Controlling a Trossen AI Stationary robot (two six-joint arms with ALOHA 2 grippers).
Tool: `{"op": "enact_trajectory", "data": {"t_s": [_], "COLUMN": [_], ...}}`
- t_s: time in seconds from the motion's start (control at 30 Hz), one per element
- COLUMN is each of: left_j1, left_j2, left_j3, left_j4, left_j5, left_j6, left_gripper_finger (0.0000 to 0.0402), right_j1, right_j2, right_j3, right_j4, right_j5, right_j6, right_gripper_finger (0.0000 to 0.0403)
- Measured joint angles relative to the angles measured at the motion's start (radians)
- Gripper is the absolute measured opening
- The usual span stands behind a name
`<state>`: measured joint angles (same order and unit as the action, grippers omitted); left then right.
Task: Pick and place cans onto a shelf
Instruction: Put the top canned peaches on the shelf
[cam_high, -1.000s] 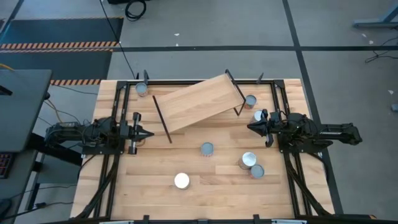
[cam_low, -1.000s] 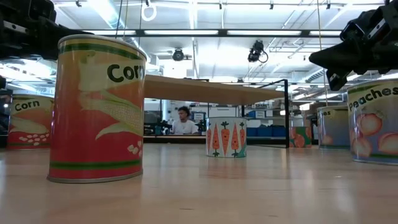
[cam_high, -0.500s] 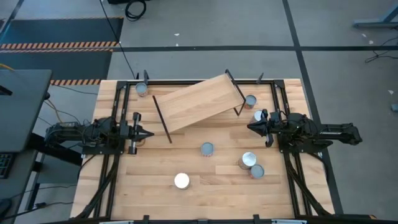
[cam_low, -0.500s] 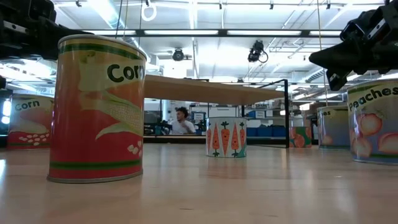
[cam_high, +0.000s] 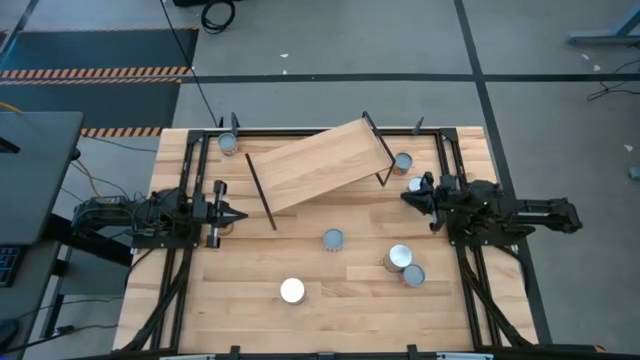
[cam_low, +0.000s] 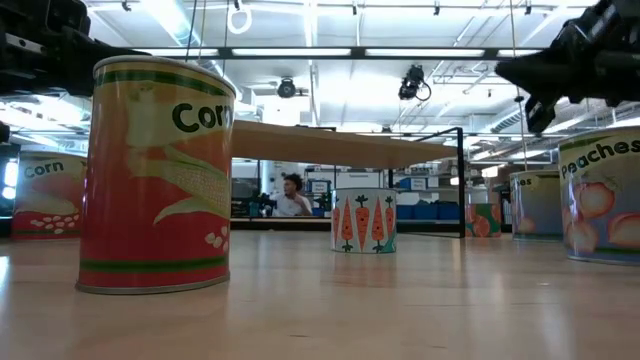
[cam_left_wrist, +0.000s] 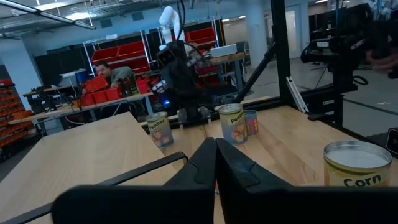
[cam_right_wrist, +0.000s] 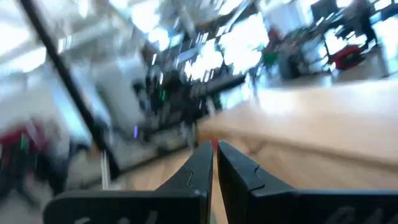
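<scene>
The shelf (cam_high: 318, 164) sits skewed near the desk's far edge, cans (cam_high: 332, 239) scattered, while both grippers, left (cam_high: 240, 213) and right (cam_high: 406, 194), hover pinched together, empty.

Robotics lab in an open industrial workshop hall

Red storage bins (cam_left_wrist: 112, 59) on racks at upper left, a person (cam_low: 292, 196) seated at a distant bench, ceiling strip lights (cam_low: 300, 52) above, hazard-striped floor tape (cam_high: 95, 72) at upper left

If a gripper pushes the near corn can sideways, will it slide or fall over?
The corn can stands upright on a flat base on the smooth wooden table, so it probably slides. It looks taller than wide; a high push might tip it, then it could roll.
</scene>
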<state>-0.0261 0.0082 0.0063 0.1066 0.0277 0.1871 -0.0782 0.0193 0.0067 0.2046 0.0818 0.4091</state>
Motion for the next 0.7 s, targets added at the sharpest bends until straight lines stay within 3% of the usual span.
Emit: {"op": "enact_trajectory", "data": {"t_s": [0.17, 0.37, 0.47, 0.6, 0.7], "left_j1": [0.0, 0.0, 0.0, 0.0, 0.0], "left_j2": [0.0, 0.0, 0.0, 0.0, 0.0], "left_j3": [0.0, 0.0, 0.0, 0.0, 0.0], "left_j4": [0.0, 0.0, 0.0, 0.0, 0.0], "left_j5": [0.0, 0.0, 0.0, 0.0, 0.0], "left_j6": [0.0, 0.0, 0.0, 0.0, 0.0], "left_gripper_finger": [0.0011, 0.0011, 0.0011, 0.0011, 0.0011], "right_j1": [-0.008, -0.009, -0.009, -0.016, -0.036], "right_j2": [0.021, 0.132, 0.223, 0.372, 0.478], "right_j3": [0.082, 0.339, 0.492, 0.66, 0.736], "right_j4": [-0.07, -0.472, -0.699, -0.994, -1.117], "right_j5": [0.034, 0.1, 0.182, 0.374, 0.436], "right_j6": [0.013, -0.015, -0.012, 0.101, 0.186], "right_gripper_finger": [0.0021, 0.0005, 0.0005, 0.0005, 0.0005]}}
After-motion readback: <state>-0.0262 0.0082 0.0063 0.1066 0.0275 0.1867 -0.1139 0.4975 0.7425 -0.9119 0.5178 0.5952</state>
